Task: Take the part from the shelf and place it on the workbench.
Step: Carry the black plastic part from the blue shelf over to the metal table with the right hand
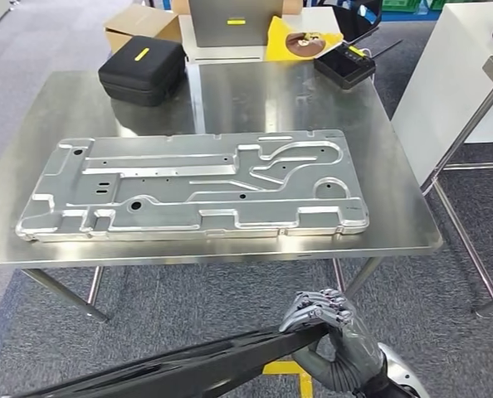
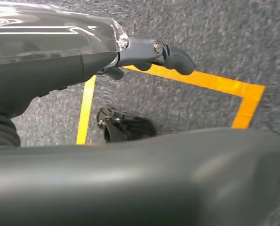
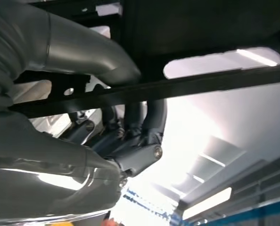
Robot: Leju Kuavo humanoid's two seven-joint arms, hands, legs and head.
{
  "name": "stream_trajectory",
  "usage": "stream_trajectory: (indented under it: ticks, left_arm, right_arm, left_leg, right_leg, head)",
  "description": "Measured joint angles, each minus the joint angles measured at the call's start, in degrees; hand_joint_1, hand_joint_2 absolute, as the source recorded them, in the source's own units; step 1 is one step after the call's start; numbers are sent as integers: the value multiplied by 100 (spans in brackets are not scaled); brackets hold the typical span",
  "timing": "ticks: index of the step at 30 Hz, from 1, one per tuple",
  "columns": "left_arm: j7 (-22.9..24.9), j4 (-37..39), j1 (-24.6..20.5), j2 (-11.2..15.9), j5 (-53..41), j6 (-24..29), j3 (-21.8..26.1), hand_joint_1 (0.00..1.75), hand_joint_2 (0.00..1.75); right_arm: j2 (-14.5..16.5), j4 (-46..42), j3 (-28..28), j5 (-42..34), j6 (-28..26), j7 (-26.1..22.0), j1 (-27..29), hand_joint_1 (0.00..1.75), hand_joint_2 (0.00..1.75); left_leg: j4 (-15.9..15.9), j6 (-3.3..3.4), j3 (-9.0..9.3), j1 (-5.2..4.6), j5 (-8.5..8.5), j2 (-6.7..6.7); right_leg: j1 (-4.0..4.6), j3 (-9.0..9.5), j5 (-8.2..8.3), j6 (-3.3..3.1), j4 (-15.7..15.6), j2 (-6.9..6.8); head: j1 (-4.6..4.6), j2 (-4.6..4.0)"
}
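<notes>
A long glossy black part [image 1: 168, 369] runs across the bottom of the head view, below the near edge of the steel workbench [image 1: 394, 207]. My right hand [image 1: 332, 340] grips the part's right end, fingers curled over its top edge. In the right wrist view those fingers [image 3: 131, 141] wrap a black bar of the part [image 3: 202, 84]. In the left wrist view my left hand [image 2: 145, 52] reaches over grey carpet with a wide dark blurred shape [image 2: 149, 179] close beside it. Whether that hand holds anything is unclear.
A large stamped silver metal plate [image 1: 193, 186] covers most of the workbench. Behind it sit a black case [image 1: 143, 69], a dark tablet [image 1: 344, 65] and a cardboard box [image 1: 140, 23]. A white table [image 1: 451, 75] stands to the right. Yellow tape [image 2: 202, 82] marks the carpet.
</notes>
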Motion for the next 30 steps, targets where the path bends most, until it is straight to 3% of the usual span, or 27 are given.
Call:
stream_trajectory:
  ticks: [1, 4, 5, 6, 8, 9, 10, 12, 14, 16, 18, 20, 21, 24, 25, 27, 30]
  left_arm:
    - [-1, 0, -5, 1, 0, -1, -1, 0, 175]
    - [-2, 0, 12, 3, 0, -1, 1, 0, 175]
    - [-2, 0, 24, 4, 0, -1, 2, 0, 175]
    - [-2, 0, 33, 4, 0, -1, 3, 0, 175]
    - [-5, 0, 38, 5, 1, -6, 4, 0, 175]
    - [-9, 0, 39, 7, 3, -9, 4, 0, 175]
    - [-11, 0, 39, 11, 5, -11, 4, 0, 175]
    - [-15, 0, 33, 26, 11, -9, 4, 0, 175]
    - [-19, 0, 28, 38, 15, -3, 4, 0, 175]
    - [-24, 0, 26, 42, 17, -1, 5, 0, 175]
    - [-25, 0, 28, 42, 17, -4, 6, 0, 175]
    - [-24, 0, 35, 42, 17, -9, 7, 0, 175]
    - [-24, 0, 37, 42, 17, -11, 7, 0, 175]
    - [-27, 0, 37, 42, 17, -15, 9, 0, 175]
    - [-28, 0, 31, 42, 17, -17, 10, 0, 175]
    - [-31, 0, 17, 42, 17, -22, 13, 0, 175]
    - [-38, -1, -4, 43, 16, -23, 12, 0, 175]
  right_arm:
    - [15, -22, -4, 4, -6, -2, -3, 175, 175]
    - [44, -45, -22, 5, -14, -5, -1, 175, 175]
    - [49, -47, -26, 7, -14, -5, 1, 175, 175]
    - [54, -51, -27, 7, -14, -5, 2, 175, 175]
    - [68, -72, -29, 8, -14, -5, 0, 175, 175]
    - [78, -82, -31, 7, -14, -6, -7, 175, 175]
    - [87, -92, -33, 7, -14, -7, -10, 175, 175]
    - [103, -103, -43, 8, -14, -11, -17, 175, 175]
    - [111, -132, -62, 10, -13, -17, -15, 175, 175]
    - [112, -155, -85, 8, -13, -22, -25, 175, 175]
    - [112, -155, -101, 8, -9, -24, -27, 175, 175]
    - [112, -148, -109, 10, -6, -23, -14, 175, 175]
    - [112, -145, -113, 10, -5, -24, -11, 175, 175]
    - [112, -140, -125, 10, -4, -25, -7, 175, 175]
    - [114, -141, -127, 9, -4, -25, -6, 175, 175]
    - [117, -142, -128, 10, -2, -28, 1, 175, 175]
    - [127, -157, -132, 11, -1, -40, 9, 175, 175]
  left_leg:
    - [268, -30, -143, 9, -103, 2]
    - [1350, -84, -874, 32, -351, 4]
    - [1477, -79, -1031, 32, -271, 4]
    - [1392, -61, -1086, 29, -75, 4]
    - [805, 15, -978, 8, 482, 8]
    - [539, 63, -905, -16, 679, 13]
    - [355, 109, -849, -42, 769, 18]
    - [213, 181, -800, -85, 716, 24]
    - [32, 218, -689, -57, 655, 25]
    - [-131, 240, -533, -15, 635, 25]
    - [-177, 258, -423, -9, 582, 23]
    - [-178, 248, -317, -8, 491, 23]
    - [-178, 237, -244, -7, 438, 22]
    - [-176, 181, -13, -10, 261, 18]
    - [-171, 152, 16, -15, 219, 17]
    - [-181, 100, 11, -24, 181, 20]
    - [-156, 25, 40, -24, 103, 25]
  right_leg:
    - [-10, 43, -29, -26, -12, -13]
    - [-11, 151, -131, -56, -17, -25]
    - [-9, 202, -171, -55, -17, -21]
    - [-7, 266, -215, -52, -17, -16]
    - [-5, 413, -316, -38, -29, -11]
    - [0, 465, -360, -19, -37, -6]
    - [-3, 491, -388, 8, -49, -2]
    - [-8, 495, -408, 77, -92, 0]
    - [-7, 534, -431, 139, -134, -14]
    - [2, 433, -543, 179, 120, -15]
    - [2, 20, -743, 208, 782, -9]
    - [1, -387, -756, 238, 1275, -9]
    - [0, -462, -591, 252, 1245, -9]
    - [11, -261, 133, 238, 426, -5]
    - [21, -187, 213, 208, 218, -2]
    - [46, -150, 145, 120, 86, 10]
    - [15, -58, 47, 5, -8, 10]
  head:
    - [-3, 0]
    - [-8, 0]
    - [-8, 0]
    - [-8, 0]
    - [-7, 0]
    - [-7, 0]
    - [-8, 0]
    - [-16, 0]
    - [-19, 0]
    - [-9, 0]
    - [-2, 0]
    - [-2, 0]
    - [-2, 0]
    - [-2, 0]
    - [-1, 1]
    - [-1, 1]
    - [-3, 0]
